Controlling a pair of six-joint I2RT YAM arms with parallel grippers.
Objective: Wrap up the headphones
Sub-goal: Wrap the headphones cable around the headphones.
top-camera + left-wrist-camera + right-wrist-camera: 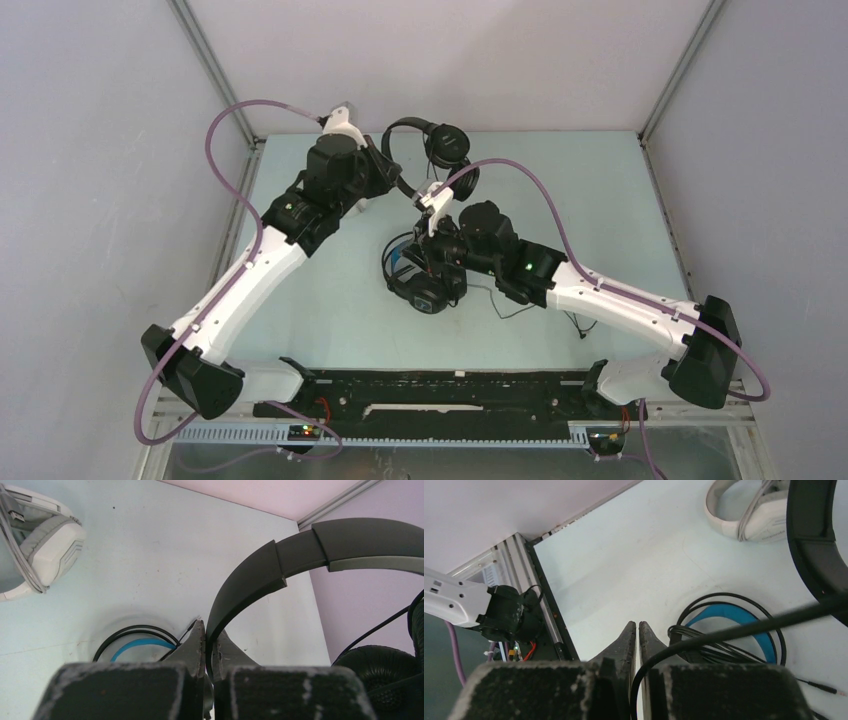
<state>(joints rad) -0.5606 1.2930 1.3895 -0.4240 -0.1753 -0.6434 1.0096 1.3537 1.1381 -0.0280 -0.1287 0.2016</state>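
Three sets show: white headphones [50, 545] cut off at the edge, blue-lined headphones [428, 297] half hidden under the nearly closed right gripper [637, 625], slim black headphones [320, 545] pinched by the band in the left gripper [206, 626].

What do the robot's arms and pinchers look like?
The left arm and right arm each have white middle parts with chunky black joints. A purple cable loops along each one, and a tiny green light glows on the right arm. The left gripper and right gripper have two dark grey pointed fingers on blocky black bases, scuffed with whitish scratches.
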